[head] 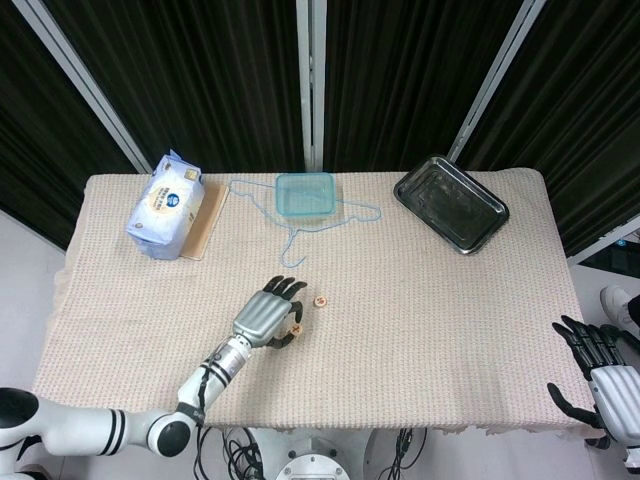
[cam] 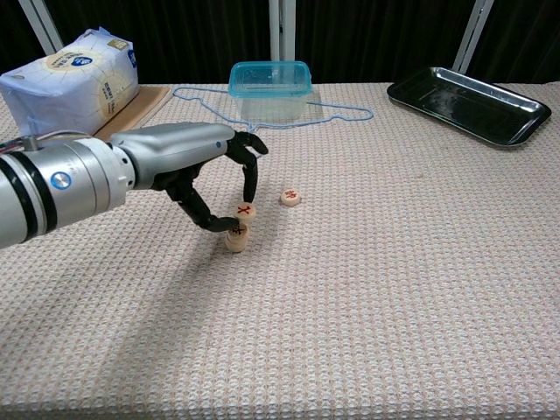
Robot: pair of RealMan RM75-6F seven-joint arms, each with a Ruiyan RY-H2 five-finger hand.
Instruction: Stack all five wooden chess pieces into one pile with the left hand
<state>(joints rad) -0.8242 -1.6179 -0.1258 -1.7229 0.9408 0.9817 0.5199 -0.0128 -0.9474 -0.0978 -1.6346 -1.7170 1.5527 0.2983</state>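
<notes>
Near the table (cam: 455,289)'s middle, toward its front edge, the left hand (cam: 188,166) pinches a small wooden chess piece (cam: 244,210) over the low pile (cam: 235,239); another piece (cam: 290,198) lies just beside; light, stiff, slick discs, best pinched by the rim

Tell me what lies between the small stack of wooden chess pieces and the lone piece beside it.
Nothing: in the chest view only bare woven tablecloth separates the small stack of round wooden chess pieces from the lone round wooden piece.
</notes>
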